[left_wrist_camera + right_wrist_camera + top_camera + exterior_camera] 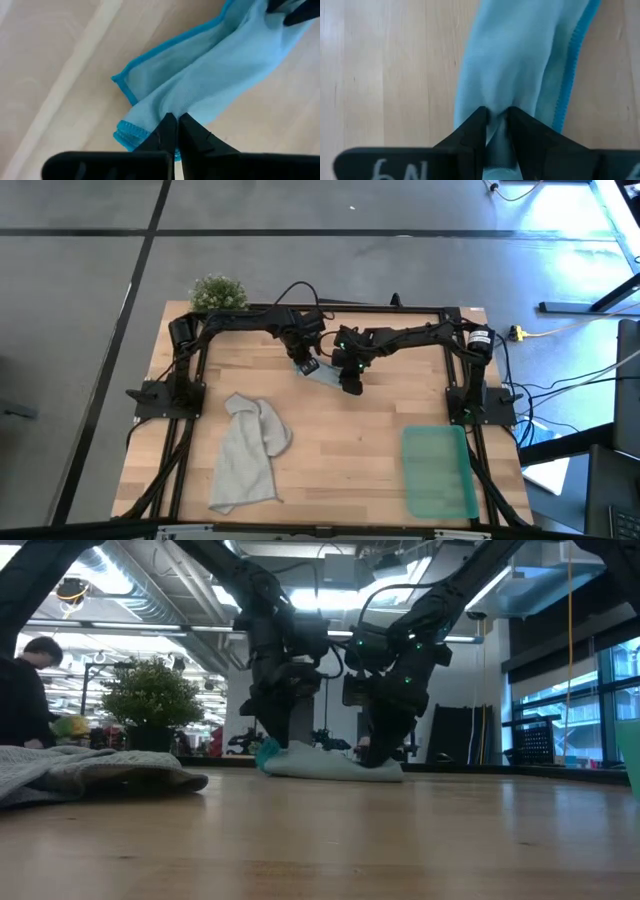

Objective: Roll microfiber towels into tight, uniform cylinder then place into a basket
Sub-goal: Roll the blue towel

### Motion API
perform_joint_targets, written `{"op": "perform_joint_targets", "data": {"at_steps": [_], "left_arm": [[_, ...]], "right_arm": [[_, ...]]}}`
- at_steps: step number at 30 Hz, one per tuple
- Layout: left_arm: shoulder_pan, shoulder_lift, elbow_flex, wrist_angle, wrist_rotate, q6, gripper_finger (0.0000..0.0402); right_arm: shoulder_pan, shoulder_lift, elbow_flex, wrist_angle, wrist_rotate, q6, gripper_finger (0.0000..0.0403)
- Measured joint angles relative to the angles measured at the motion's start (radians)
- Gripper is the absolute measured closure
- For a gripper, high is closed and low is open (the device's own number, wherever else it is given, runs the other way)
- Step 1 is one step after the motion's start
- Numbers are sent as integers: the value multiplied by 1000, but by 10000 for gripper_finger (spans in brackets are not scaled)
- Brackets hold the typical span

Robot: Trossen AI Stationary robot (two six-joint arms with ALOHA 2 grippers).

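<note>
Two grippers work at the far middle of the worktop, both on the pale blue towel, which lies bunched into a long narrow bundle there. We see the left gripper pinched tight on one end of the bundle, its fingers pressed together with a fold of blue cloth caught at the tips. We see the right gripper at the other end, its fingers narrow and clamped on a ridge of the same cloth. In the low view the bundle rests flat on the wood beneath both arms. Our grey towel lies crumpled on the near left part of the worktop, well apart from the blue one. Our green basket sits at the near right corner. At the far left corner stands a small bushy plant. A person shows in the room beyond, in the low view.
</note>
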Motion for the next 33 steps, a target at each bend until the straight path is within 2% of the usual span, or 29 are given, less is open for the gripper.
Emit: {"op": "perform_joint_targets", "data": {"at_steps": [11, 25, 33], "left_arm": [[2, 8, 0, 11, -95, 19, 397], [0, 8, 0, 42, -170, 11, 313], [15, -14, 20, 25, -248, -18, 311]], "right_arm": [[1, 3, -2, -1, 3, 2, 314], [1, 4, -3, -1, 4, 6, 314], [1, 4, -3, -2, 4, 7, 314]]}}
